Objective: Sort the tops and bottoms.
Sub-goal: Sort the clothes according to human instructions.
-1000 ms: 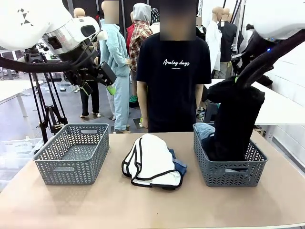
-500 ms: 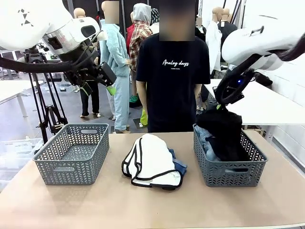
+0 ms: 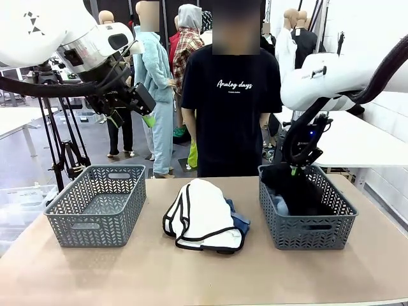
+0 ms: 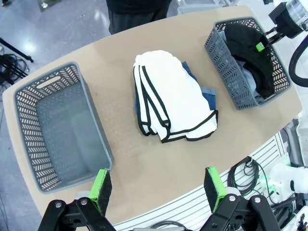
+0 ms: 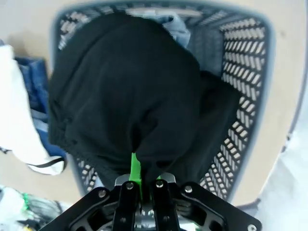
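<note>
Right tool (image 3: 294, 169) pinches the plain black soft top (image 3: 299, 191) inside the grey lattice basket (image 3: 306, 234) at the bench's right edge; releasing seems next. Left tool (image 4: 157, 182) gapes wide.

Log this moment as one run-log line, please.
right claw: shut on black top, over right basket | left claw: open, raised, empty | white top: at table centre, atop blue denim
</note>
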`<control>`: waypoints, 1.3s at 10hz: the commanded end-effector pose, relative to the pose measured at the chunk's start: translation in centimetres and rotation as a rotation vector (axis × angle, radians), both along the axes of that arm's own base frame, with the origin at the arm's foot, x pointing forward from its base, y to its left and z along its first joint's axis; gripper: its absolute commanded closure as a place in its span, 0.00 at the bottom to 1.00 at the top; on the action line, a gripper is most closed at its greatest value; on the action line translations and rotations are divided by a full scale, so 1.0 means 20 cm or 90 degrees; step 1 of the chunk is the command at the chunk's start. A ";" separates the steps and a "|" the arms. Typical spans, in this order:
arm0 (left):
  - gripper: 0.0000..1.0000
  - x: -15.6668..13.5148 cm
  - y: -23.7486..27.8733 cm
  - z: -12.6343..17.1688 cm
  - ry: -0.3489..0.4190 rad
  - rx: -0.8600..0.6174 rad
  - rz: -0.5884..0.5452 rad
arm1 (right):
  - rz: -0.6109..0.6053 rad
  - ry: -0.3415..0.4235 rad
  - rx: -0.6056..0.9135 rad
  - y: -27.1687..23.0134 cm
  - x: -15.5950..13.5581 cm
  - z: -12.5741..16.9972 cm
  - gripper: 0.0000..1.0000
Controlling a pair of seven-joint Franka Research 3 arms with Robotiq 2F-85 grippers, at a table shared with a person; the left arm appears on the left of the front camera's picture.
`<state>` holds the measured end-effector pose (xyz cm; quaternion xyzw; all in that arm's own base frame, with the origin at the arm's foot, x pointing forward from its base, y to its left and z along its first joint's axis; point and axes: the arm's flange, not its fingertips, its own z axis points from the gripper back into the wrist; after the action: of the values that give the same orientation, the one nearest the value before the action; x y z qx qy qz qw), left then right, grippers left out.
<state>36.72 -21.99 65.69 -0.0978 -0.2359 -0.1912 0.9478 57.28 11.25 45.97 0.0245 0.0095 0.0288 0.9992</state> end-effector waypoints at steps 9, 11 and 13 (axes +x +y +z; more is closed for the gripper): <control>0.00 0.00 0.01 0.00 -0.004 0.001 0.002 | -0.037 -0.005 -0.010 -0.01 -0.08 -0.03 0.04; 0.00 0.00 0.01 0.00 -0.004 0.001 0.002 | -0.054 -0.040 0.002 -0.03 -0.14 0.07 0.00; 0.00 0.00 0.01 0.00 -0.004 0.001 0.002 | -0.071 -0.062 -0.003 -0.06 -0.17 0.15 0.00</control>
<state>36.72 -21.99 65.70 -0.0978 -0.2360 -0.1911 0.9477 54.71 10.38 49.64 0.0230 -0.0242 -0.0093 0.9994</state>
